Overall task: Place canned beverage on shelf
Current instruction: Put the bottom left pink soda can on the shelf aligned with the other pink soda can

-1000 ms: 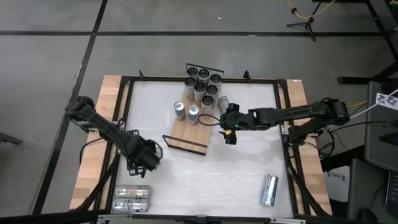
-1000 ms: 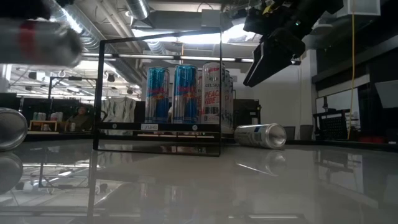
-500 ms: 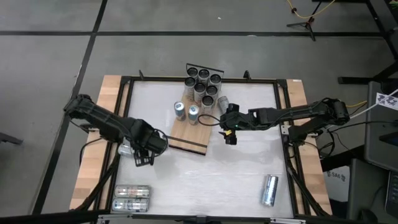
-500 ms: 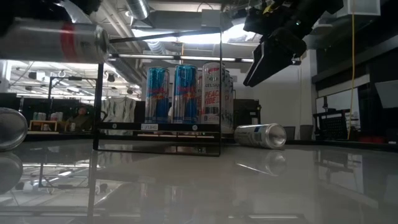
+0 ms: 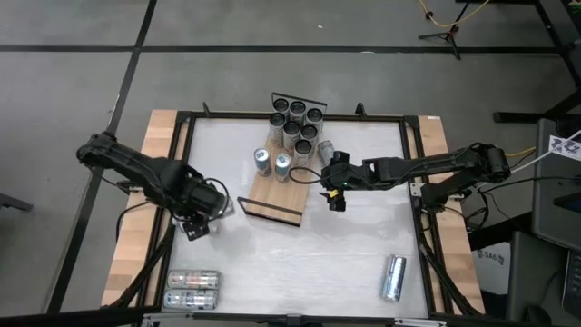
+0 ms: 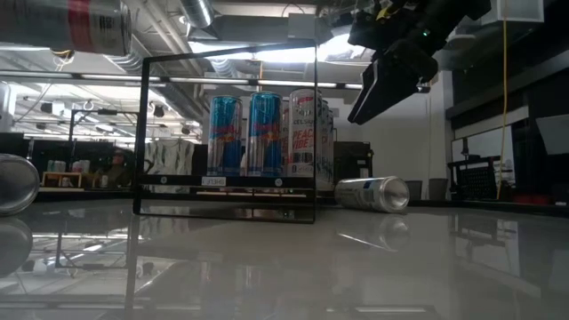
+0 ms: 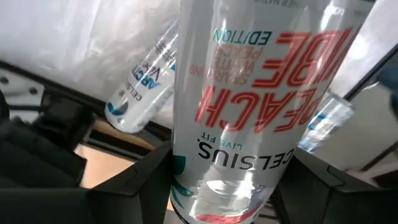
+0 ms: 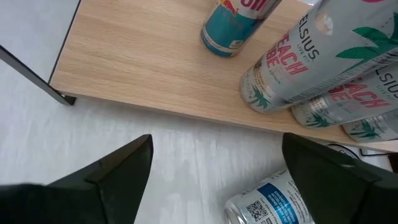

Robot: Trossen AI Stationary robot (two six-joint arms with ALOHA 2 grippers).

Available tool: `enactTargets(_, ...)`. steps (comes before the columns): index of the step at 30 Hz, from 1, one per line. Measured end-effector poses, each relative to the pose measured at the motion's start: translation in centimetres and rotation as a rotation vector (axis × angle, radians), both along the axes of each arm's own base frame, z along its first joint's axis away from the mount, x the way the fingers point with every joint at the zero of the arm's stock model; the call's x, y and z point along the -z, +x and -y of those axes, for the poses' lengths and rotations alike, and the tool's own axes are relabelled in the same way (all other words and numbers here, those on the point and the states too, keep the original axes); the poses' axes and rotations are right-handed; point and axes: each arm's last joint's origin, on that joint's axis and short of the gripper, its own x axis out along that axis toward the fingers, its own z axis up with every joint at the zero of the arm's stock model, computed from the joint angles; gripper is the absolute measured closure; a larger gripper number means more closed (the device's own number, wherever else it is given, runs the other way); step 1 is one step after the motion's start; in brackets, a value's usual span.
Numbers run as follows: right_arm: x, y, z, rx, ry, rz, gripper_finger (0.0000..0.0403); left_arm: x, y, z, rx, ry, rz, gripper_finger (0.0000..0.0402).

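While the left gripper [image 5: 195,218] hangs over the table's [image 5: 300,263] left side, its fingers clamp a silver can [image 7: 249,106] (labelled Celsius Peach Vibe), held above the tabletop and short of the shelf [image 5: 272,195]. The light-wood shelf lies mid-table and carries upright cans [image 5: 295,123] at its far end. The right gripper [image 5: 334,193] hovers just beside the shelf's right edge, fingers spread wide, holding nothing.

left tool [image 5: 195,218]: raised at table's left side, clamped | right tool [image 5: 334,197]: hovering mid-table, fingers spread
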Motion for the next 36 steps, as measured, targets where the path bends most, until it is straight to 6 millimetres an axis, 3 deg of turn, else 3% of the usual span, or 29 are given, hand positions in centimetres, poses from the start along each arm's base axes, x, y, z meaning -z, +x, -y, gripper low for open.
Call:
enactTargets(7, 0.0, 0.0, 0.0, 0.000, 0.000, 0.000, 0.0052, -1.4, -1.6, -1.3, -0.131, 0.027, 0.079, 0.0177)
enactTargets(13, 0.0, 0.0, 0.0, 0.000, 0.000, 0.000, 0.0052, -1.8, -1.7, -3.2, -0.237, 0.029, 0.109, 0.0177)
enactTargets(26, 0.0, 0.0, 0.0, -0.001, 0.000, 0.000, 0.0052, -2.0, -1.1, -8.3, -0.416, -0.196, 0.108, 0.0177)
enactTargets(31, 0.0, 0.0, 0.0, -0.001, 0.000, 0.000, 0.0052, -0.3, -1.4, -10.3, -0.523, -0.303, 0.058, 0.0177)
enactTargets(36, 0.0, 0.0, 0.0, 0.000, 0.000, 0.000, 0.0052, 2.9, -2.0, -11.3, -0.646, -0.521, -0.067, 0.0177)
